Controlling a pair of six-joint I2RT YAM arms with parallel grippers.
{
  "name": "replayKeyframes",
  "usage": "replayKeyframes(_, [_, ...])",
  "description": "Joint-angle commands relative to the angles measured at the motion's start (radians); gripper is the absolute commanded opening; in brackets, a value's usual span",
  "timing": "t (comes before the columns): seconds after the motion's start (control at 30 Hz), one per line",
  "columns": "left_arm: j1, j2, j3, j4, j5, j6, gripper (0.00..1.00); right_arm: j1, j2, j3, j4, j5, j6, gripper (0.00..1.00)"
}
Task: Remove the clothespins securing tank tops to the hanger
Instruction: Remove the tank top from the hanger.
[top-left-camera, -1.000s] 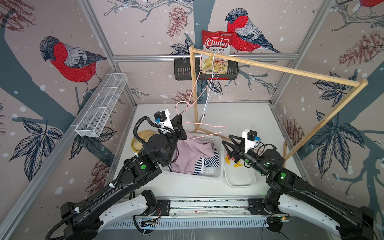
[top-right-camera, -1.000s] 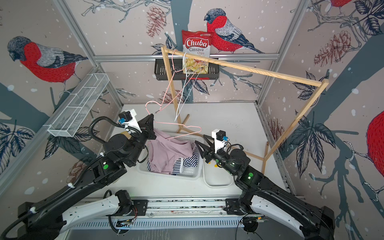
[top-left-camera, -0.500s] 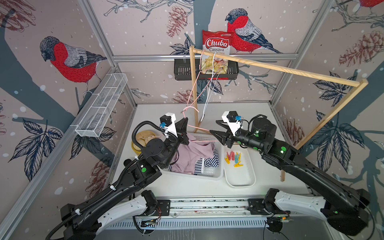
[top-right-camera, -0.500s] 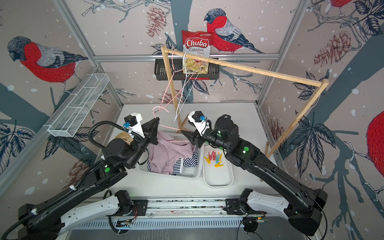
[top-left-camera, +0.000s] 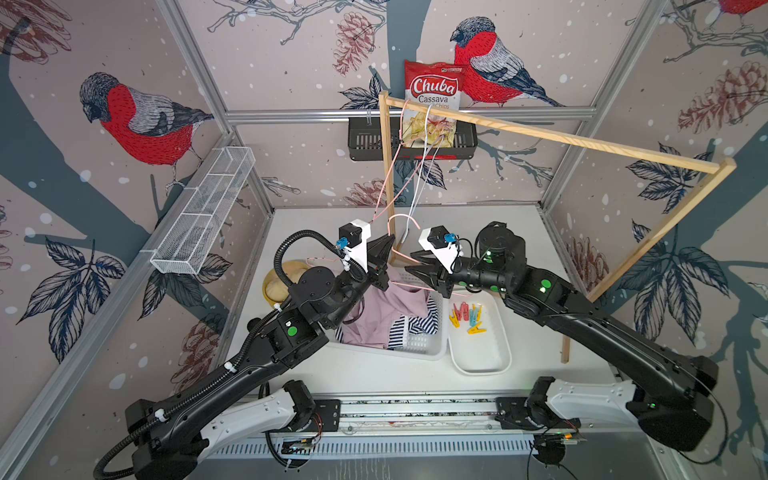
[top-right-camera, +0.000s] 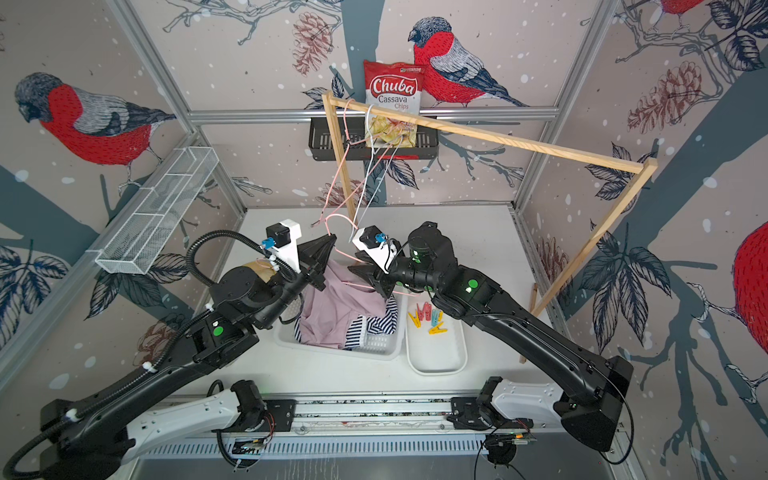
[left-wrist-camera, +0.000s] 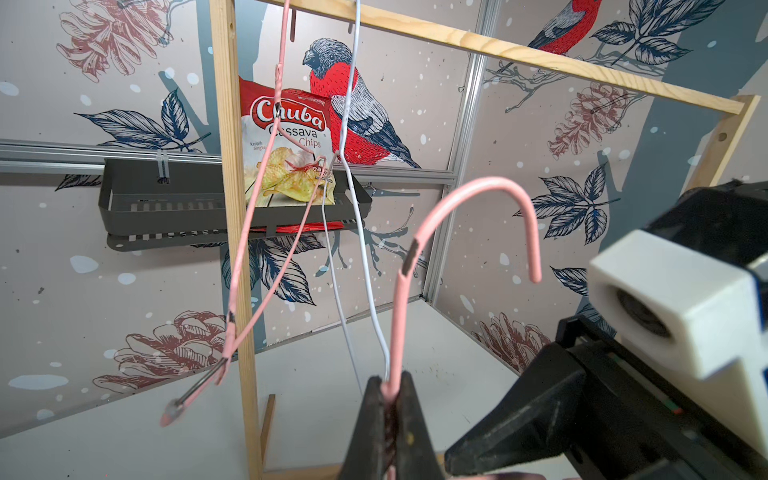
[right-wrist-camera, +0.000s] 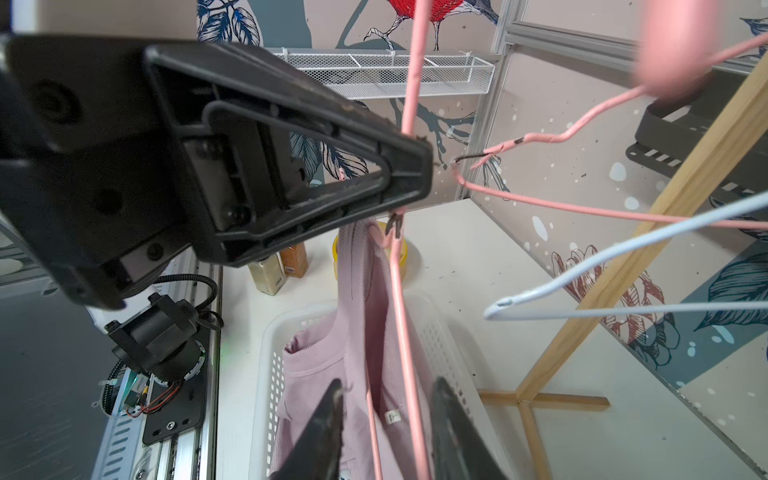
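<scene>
**A:** Where are the clothespins (top-left-camera: 467, 318) (top-right-camera: 428, 318)?

**B:** Nearest us, in the white tray (top-left-camera: 482, 353) (top-right-camera: 436, 353) on the tabletop (top-left-camera: 374, 374). In both top views they are a loose cluster of red-pink, teal and yellow at its far end.

**A:** And the tank tops?

**B:** Just beside the tray, in the white slotted basket (top-left-camera: 419, 345). The mauve tank top (top-left-camera: 382, 311) (right-wrist-camera: 316, 374) lies heaped over the striped tank top (top-left-camera: 397, 336). The right wrist view shows part of the mauve one running up to the shoulder of the pink hanger (right-wrist-camera: 401, 299) (left-wrist-camera: 473, 197).

**A:** The hands?

**B:** Above the basket's far edge. The left hand (left-wrist-camera: 388, 380) (top-left-camera: 386, 249) is clamped tight on that hanger's neck, below the hook. The right hand (right-wrist-camera: 388, 384) (top-left-camera: 415, 270) faces it. Its fingers (right-wrist-camera: 324, 428) stand narrowly apart with the hanger's wire between them and space on both sides.

**A:** Behind them?

**B:** A spare pink hanger (left-wrist-camera: 277, 83) and a white hanger (left-wrist-camera: 349, 83) hang from the wooden rack (top-left-camera: 582, 139). At the back wall a chips bag (top-left-camera: 434, 89) stands in a black shelf (top-left-camera: 365, 143).
</scene>
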Motion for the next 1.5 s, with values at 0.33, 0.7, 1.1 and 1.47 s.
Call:
replayKeyframes(0.33, [0.001,0.007,0.12,-0.072,0.035,-0.013,0.34,0.03,-0.026,-0.03,0.045,-0.01,-0.001,0.0])
replayKeyframes(0.7, [0.0,-0.125,0.115,-0.26,-0.155,-0.088,0.88,0.031,-0.094,-0.094,0.13,0.099,0.017,0.0])
replayKeyframes(1.1, [0.001,-0.11,0.045,-0.295,0.076,-0.128,0.82,0.018,-0.165,-0.161,0.274,0.106,0.076,0.0])
replayKeyframes(1.47, [0.001,0.021,0.054,-0.253,0.028,-0.163,0.5,0.017,-0.205,-0.192,0.293,0.102,0.096,0.0])
